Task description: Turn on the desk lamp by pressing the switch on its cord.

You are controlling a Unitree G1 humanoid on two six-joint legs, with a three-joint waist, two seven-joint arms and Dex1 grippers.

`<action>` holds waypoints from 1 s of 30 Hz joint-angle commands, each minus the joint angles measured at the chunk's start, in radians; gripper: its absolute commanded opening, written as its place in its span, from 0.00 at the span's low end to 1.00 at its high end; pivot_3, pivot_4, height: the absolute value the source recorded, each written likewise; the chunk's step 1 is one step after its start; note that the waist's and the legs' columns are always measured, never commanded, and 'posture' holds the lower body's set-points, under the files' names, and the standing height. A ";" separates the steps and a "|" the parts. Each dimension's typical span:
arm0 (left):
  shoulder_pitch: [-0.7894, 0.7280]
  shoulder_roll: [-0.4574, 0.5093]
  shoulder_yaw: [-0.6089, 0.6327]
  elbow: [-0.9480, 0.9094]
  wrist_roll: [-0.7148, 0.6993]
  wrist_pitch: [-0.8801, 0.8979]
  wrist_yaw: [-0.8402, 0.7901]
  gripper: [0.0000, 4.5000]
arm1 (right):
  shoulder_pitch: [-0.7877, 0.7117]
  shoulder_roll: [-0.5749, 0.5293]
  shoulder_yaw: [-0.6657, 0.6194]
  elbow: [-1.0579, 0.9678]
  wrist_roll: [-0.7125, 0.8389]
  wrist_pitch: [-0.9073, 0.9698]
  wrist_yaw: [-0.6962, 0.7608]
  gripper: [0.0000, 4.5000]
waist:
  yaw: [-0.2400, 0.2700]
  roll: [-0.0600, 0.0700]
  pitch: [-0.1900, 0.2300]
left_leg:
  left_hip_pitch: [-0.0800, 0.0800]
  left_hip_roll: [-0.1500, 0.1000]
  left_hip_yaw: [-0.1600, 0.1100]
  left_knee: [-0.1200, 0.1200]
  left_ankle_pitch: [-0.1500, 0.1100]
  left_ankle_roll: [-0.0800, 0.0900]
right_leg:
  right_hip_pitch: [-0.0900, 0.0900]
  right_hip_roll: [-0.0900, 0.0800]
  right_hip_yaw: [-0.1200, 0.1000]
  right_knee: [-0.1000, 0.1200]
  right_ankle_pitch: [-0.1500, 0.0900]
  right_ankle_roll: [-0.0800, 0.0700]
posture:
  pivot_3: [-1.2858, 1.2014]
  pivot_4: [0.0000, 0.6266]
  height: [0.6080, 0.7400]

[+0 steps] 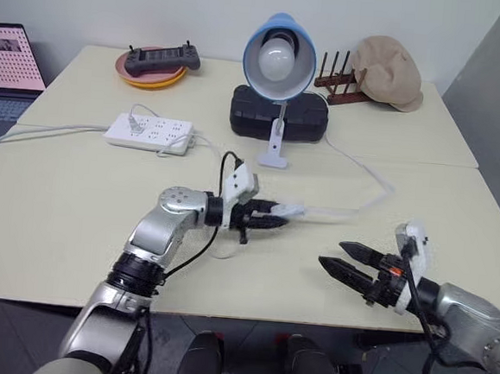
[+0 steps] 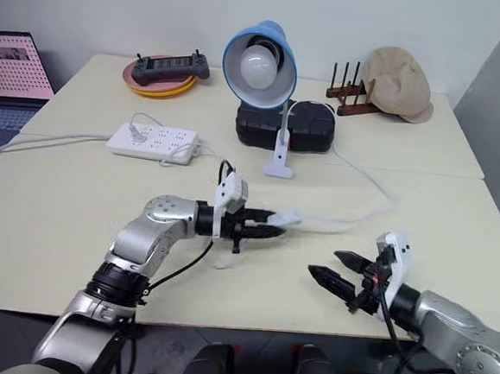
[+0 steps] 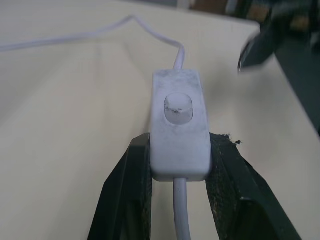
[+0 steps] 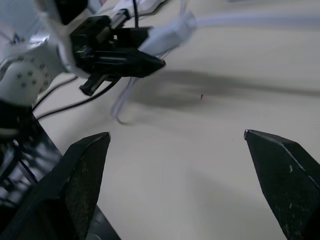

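Small white oblong switch (image 3: 179, 131) with a rounded, scuffed rocker button on its upper face, pinched by its two long sides between the black fingers (image 3: 129, 195) of the left gripper (image 1: 271, 216), lifted clear of the cream table (image 1: 74, 225) near its middle. Thin white cord (image 1: 352, 208) running out of both ends of the switch: one run sweeping off toward the table's right side and curving back to the desk lamp (image 1: 279, 64), the other dropping beneath the gripper, its lower stretch cut off in the left wrist view. Lamp upright at the far middle, blue shade tipped this way, big white bulb unlit, small white base partly masking a black case (image 1: 279, 116). Right gripper (image 1: 341, 257) low at the near right, spread wide and grasping nothing, well apart from the switch. Switch itself blurred in the right wrist view.
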 commanded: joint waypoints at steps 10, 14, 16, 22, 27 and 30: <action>0.098 -0.060 -0.040 -0.184 -0.005 0.016 0.151 0.24 | -0.252 0.129 0.108 0.180 0.485 -0.118 -0.551 1.00 | -0.010 0.002 -0.001 | 0.001 0.001 -0.001 0.000 0.000 0.000 | 0.000 0.003 0.000 0.001 0.001 -0.001 | 0.52 0.24 1.00; 0.111 -0.051 -0.054 -0.201 -0.005 0.014 0.155 0.24 | -0.280 0.135 0.136 0.201 0.507 -0.143 -0.583 1.00 | -0.008 0.002 -0.001 | 0.000 0.001 -0.001 -0.001 0.000 0.000 | 0.000 0.003 0.000 0.000 0.001 -0.001 | 0.52 0.24 1.00; 0.112 -0.049 -0.056 -0.204 -0.007 0.014 0.157 0.24 | -0.287 0.133 0.145 0.208 0.513 -0.151 -0.591 1.00 | -0.008 0.002 -0.001 | 0.000 0.001 -0.001 -0.001 0.000 0.000 | 0.000 0.003 0.000 0.000 0.001 -0.001 | 0.52 0.24 1.00; 0.109 -0.044 -0.057 -0.200 -0.010 0.011 0.156 0.24 | -0.289 0.122 0.158 0.215 0.523 -0.160 -0.600 1.00 | -0.008 0.002 -0.001 | 0.000 0.001 -0.001 -0.001 0.000 0.000 | 0.000 0.003 0.000 0.000 0.000 -0.001 | 0.52 0.24 1.00; 0.103 -0.043 -0.059 -0.190 -0.010 0.004 0.154 0.24 | -0.286 0.110 0.165 0.211 0.530 -0.168 -0.597 0.83 | -0.006 0.002 -0.001 | 0.000 0.001 -0.001 -0.001 0.000 0.000 | 0.000 0.003 0.000 0.000 0.000 -0.001 | 0.52 0.24 1.00; 0.097 -0.044 -0.059 -0.182 -0.010 0.001 0.152 0.24 | -0.286 0.102 0.166 0.208 0.529 -0.169 -0.592 0.66 | -0.004 0.002 -0.001 | 0.000 0.001 -0.001 -0.001 0.000 0.000 | 0.000 0.003 0.000 0.000 0.000 -0.001 | 0.52 0.24 1.00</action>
